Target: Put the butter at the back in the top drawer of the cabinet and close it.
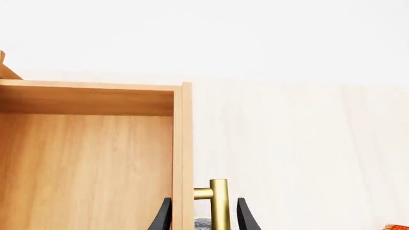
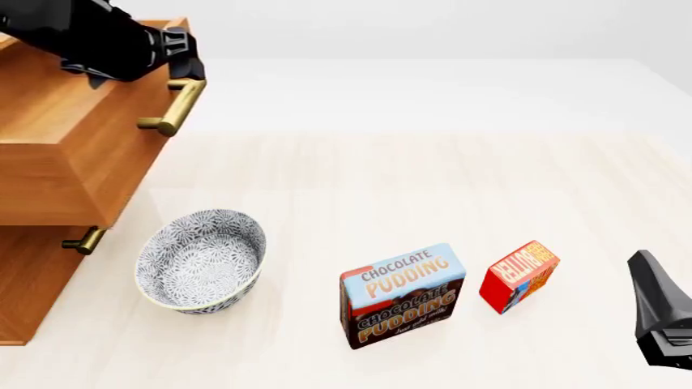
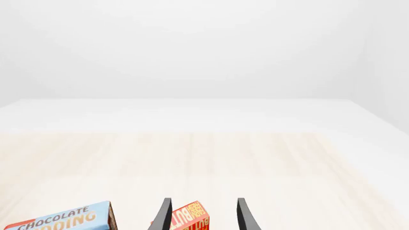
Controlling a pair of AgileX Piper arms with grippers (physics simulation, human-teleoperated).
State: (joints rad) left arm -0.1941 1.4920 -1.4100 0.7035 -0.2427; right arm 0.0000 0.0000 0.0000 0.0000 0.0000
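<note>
Left gripper has its fingers apart around the brass handle, holding the top drawer out; right gripper, also parted, waits near the butter.

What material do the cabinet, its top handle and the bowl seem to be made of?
The cabinet looks like light-brown wood with a matte finish: grain lines show on its panels. The top handle looks like brass-coloured metal, smooth with a soft sheen. The bowl seems glazed ceramic, white with a fine dark pattern, though a render leaves this open.
</note>
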